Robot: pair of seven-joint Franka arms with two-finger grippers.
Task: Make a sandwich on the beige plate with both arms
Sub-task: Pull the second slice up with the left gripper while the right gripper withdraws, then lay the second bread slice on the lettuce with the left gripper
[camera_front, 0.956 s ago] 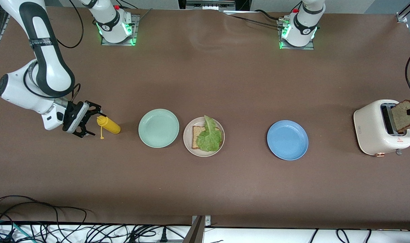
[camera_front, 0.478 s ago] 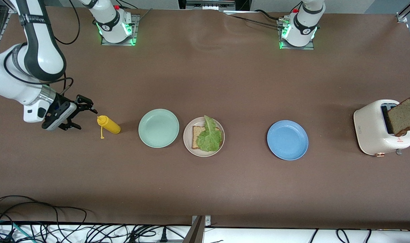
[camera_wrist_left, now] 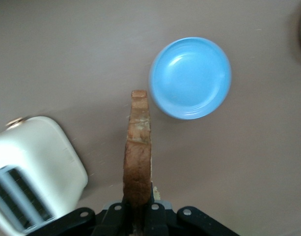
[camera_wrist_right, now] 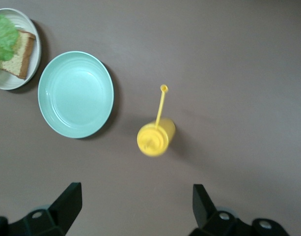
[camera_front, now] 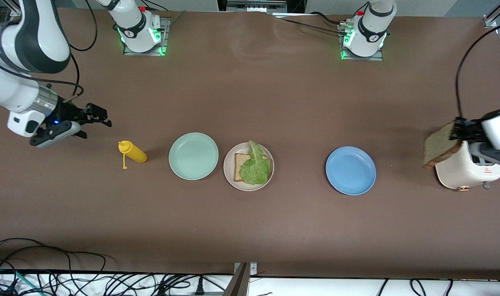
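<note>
Left gripper [camera_front: 459, 130] clamps top bread slice [camera_front: 438, 145] over toaster [camera_front: 466, 166]; carry toward beige plate [camera_front: 248, 166], 9 o'clock. Right gripper [camera_front: 94, 121] open, rising away from yellow bottle.

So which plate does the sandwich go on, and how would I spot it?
Look along the row of three plates across the middle of the brown table. The beige plate is the middle one, touching or nearly touching the mint green plate, with the blue plate standing apart toward the left arm's end. It is the only plate with food on it: a bread slice under a lettuce leaf.
</note>
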